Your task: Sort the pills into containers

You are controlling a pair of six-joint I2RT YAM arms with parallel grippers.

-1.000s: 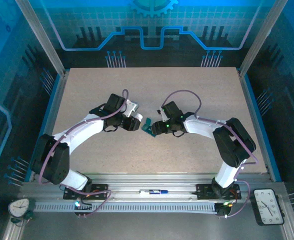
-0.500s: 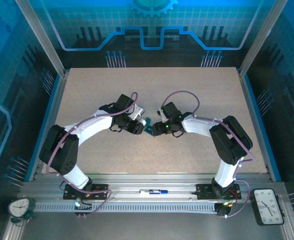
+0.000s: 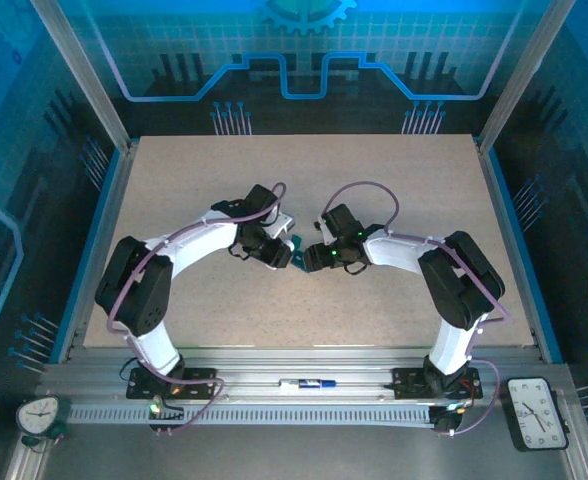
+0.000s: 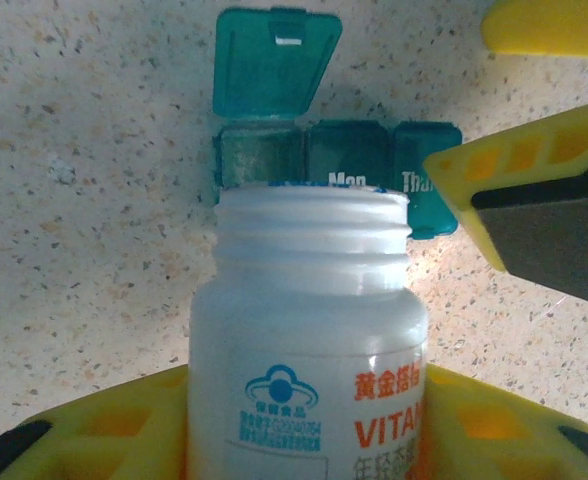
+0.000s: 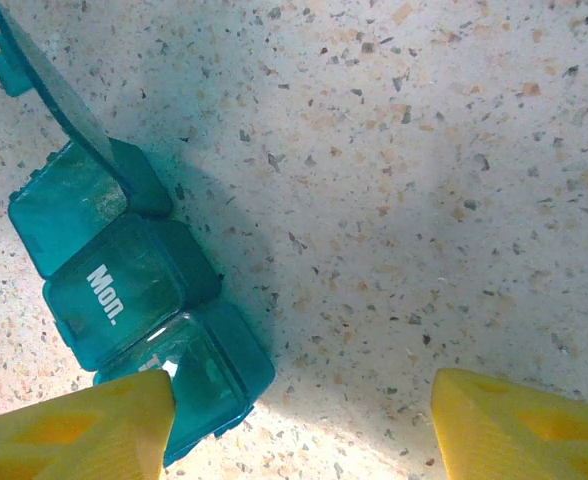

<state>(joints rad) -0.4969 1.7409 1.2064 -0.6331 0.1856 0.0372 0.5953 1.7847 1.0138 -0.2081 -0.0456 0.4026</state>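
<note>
In the left wrist view, nearest, an uncapped white plastic bottle (image 4: 304, 330) is clamped by the left pincer (image 4: 304, 445). Just beyond its mouth, at twelve o'clock, the small teal-green three-compartment plastic pill box (image 4: 339, 165) lies on the speckled counter (image 4: 94, 200), its left-hand lid (image 4: 274, 62) raised. The right pincer (image 5: 304, 425) is partly open with nothing gripped, one fingertip (image 5: 84, 425) set against the box's end compartment. No pill can be made out in the open compartment, so the sorting is judged barely begun.
</note>
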